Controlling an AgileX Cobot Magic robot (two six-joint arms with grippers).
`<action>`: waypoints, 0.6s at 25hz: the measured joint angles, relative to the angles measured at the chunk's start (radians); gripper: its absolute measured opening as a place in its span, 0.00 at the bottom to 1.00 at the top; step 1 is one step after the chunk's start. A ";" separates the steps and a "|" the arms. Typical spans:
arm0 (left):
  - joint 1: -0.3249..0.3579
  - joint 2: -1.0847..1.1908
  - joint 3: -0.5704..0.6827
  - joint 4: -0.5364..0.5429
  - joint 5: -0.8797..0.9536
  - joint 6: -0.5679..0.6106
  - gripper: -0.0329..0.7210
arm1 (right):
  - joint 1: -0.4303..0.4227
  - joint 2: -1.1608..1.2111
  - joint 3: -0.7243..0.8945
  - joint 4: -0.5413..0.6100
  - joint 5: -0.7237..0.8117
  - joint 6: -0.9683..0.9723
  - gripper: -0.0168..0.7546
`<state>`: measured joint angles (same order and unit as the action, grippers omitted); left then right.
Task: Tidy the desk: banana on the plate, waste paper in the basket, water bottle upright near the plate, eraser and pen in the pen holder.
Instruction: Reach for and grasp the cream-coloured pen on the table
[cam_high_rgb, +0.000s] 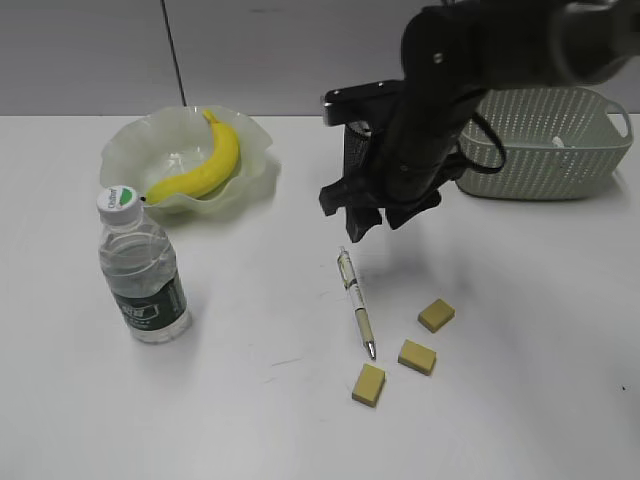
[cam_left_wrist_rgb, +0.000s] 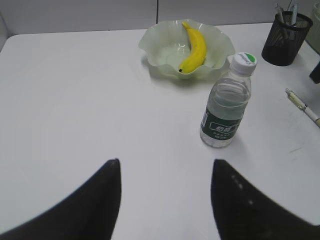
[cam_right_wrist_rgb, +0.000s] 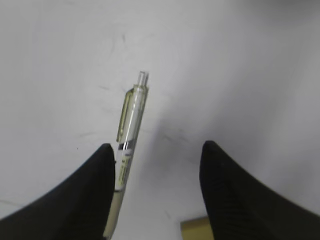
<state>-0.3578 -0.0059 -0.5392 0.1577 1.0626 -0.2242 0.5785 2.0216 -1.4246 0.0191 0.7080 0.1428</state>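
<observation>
The banana (cam_high_rgb: 205, 165) lies in the ruffled green plate (cam_high_rgb: 255, 140). The water bottle (cam_high_rgb: 142, 270) stands upright in front of the plate. The pen (cam_high_rgb: 356, 302) lies on the desk (cam_high_rgb: 530, 300) with three tan erasers (cam_high_rgb: 417, 356) to its right. My right gripper (cam_high_rgb: 380, 215) hovers open just above the pen's top end. In the right wrist view the pen (cam_right_wrist_rgb: 131, 117) runs beside the left finger of the gripper (cam_right_wrist_rgb: 157, 150). My left gripper (cam_left_wrist_rgb: 165, 167) is open and empty over bare desk, short of the bottle (cam_left_wrist_rgb: 225, 112). The waste paper is not clearly visible.
The black mesh pen holder (cam_high_rgb: 353, 150) stands behind my right arm, partly hidden, with several pens in it (cam_left_wrist_rgb: 285, 40). The sage-green basket (cam_high_rgb: 560, 150) sits at the back right. An eraser corner (cam_right_wrist_rgb: 195, 229) shows by the right finger.
</observation>
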 joint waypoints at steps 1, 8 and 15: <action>0.000 0.000 0.000 0.000 0.000 0.000 0.61 | 0.003 0.049 -0.052 0.006 0.029 0.001 0.59; 0.000 0.000 0.000 0.000 0.000 0.000 0.61 | 0.007 0.272 -0.216 0.089 0.103 0.004 0.55; 0.000 0.000 0.000 0.000 0.000 0.000 0.61 | 0.008 0.268 -0.227 0.098 0.081 0.002 0.21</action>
<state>-0.3578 -0.0059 -0.5392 0.1577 1.0626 -0.2242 0.5864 2.2898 -1.6521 0.1175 0.7892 0.1451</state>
